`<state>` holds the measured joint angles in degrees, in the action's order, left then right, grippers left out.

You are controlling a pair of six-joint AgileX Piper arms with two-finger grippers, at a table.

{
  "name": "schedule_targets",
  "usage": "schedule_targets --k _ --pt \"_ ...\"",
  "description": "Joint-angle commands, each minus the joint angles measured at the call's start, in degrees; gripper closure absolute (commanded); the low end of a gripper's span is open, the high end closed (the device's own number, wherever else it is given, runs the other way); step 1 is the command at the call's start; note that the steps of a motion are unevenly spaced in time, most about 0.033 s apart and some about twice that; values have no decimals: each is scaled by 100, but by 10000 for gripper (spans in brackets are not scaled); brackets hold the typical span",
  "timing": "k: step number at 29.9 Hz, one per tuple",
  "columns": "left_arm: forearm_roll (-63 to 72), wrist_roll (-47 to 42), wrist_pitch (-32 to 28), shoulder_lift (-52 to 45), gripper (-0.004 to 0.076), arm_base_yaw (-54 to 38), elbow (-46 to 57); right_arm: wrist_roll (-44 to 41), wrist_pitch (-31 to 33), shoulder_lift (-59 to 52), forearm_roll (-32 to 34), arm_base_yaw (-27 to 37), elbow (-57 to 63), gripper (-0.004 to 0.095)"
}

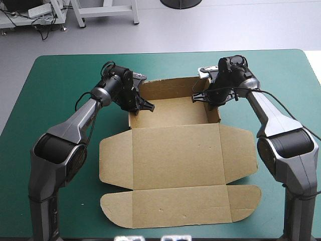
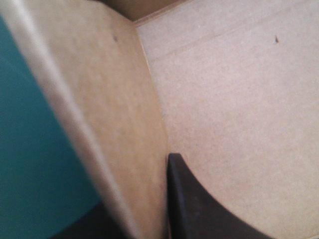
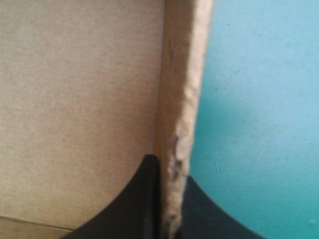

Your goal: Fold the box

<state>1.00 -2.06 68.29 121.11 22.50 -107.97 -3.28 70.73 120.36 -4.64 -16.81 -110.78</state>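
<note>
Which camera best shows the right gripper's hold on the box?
The right wrist view: the right gripper pinches the box wall between its fingers. The high view shows it from above, the grip unclear; the left wrist view misses it.

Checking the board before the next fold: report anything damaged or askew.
The box wall pinched in the right gripper has a ragged, dark-scuffed edge. The wall in the left gripper looks slightly bowed. Nothing else stands out.
</note>
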Motion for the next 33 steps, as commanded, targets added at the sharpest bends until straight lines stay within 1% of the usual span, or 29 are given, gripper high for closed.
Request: schedule_targets --k 1,3,5,6,7,8,9,10,11,12,13,14,16,22,28,30,33 --pt "65 377 601 -125 732 99 -75 248 142 -79 202 -4 -46 916" --pt "80 377 601 -137 724 99 -149 328 142 -90 191 -4 -46 868" --pt "124 377 601 -148 687 99 -309 386 142 -127 180 -4 -58 750" --pt "173 377 601 -149 656 99 -400 413 142 -154 180 -4 -58 687" --pt "233 377 601 -157 615 99 -506 436 142 -167 180 -4 -58 578" --pt "264 377 601 -157 575 99 -576 436 142 -195 180 -4 -70 502" --pt "292 377 601 -163 507 99 -715 436 142 -229 190 -4 -70 408" --pt "330 377 601 -172 470 99 -804 406 142 -255 217 -4 -83 328" --pt "381 377 601 -184 395 99 -906 373 142 -284 243 -4 -83 277" --pt "409 377 601 -184 336 99 -997 373 142 -316 244 -4 -83 241" --pt "451 365 612 -196 295 99 -1068 373 142 -365 244 -4 -90 214" --pt "540 343 612 -219 251 99 -1142 373 142 -417 244 -4 -97 213" --pt "581 299 612 -259 227 99 -1169 373 142 -529 244 -4 -97 213" --pt "463 299 612 -467 227 99 -1169 373 142 -967 392 6 -105 216" --pt "-41 323 612 -775 227 99 -1169 363 142 -1364 464 6 -105 226" --pt "-100 323 612 -910 227 99 -1169 363 142 -1487 409 6 -105 233" --pt "-100 152 612 -1150 229 99 -1169 295 142 -1690 149 6 -105 234"
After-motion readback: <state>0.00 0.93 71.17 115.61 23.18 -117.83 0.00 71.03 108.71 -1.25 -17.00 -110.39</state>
